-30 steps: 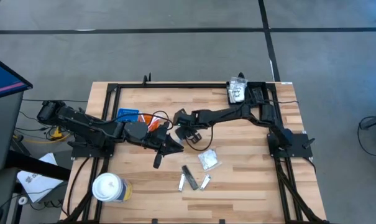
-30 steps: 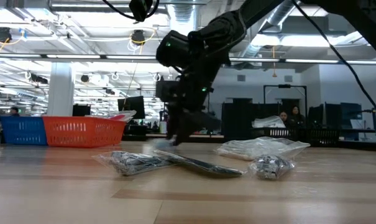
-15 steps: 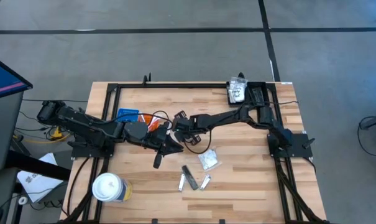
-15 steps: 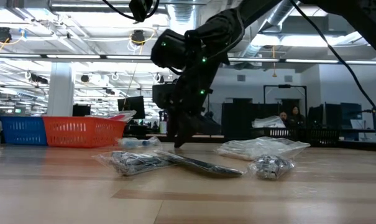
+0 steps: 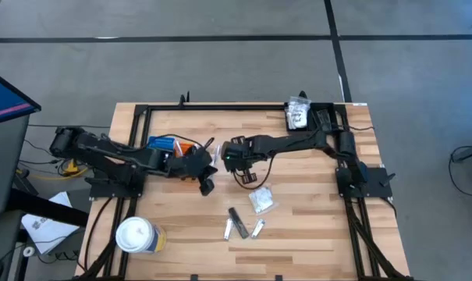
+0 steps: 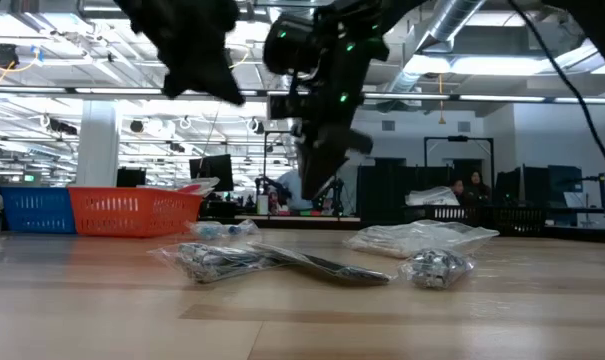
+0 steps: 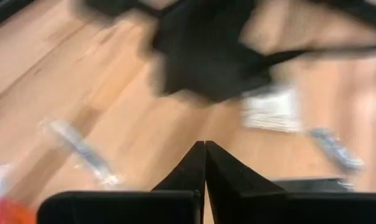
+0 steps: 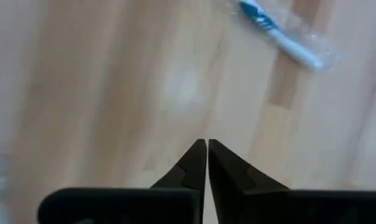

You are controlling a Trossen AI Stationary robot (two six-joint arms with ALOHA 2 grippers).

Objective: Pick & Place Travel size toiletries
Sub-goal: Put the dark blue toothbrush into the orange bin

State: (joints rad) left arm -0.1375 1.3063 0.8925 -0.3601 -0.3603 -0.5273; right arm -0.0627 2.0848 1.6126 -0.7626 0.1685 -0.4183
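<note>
Both the left gripper [image 7: 205,163] and right gripper [image 8: 206,163] are closed, empty. Wrapped toothbrush [image 8: 281,34] ahead of right gripper is judged light, slippery; mid-handle grasp advised.

No readable text, label, brand, number or sign appears in any view. The white lidded cup [image 5: 135,235] near the bench's [image 5: 298,242] front left corner shows no legible print, and the paper sheet [image 5: 44,226] on the floor beside it carries marks too small to read.
</note>
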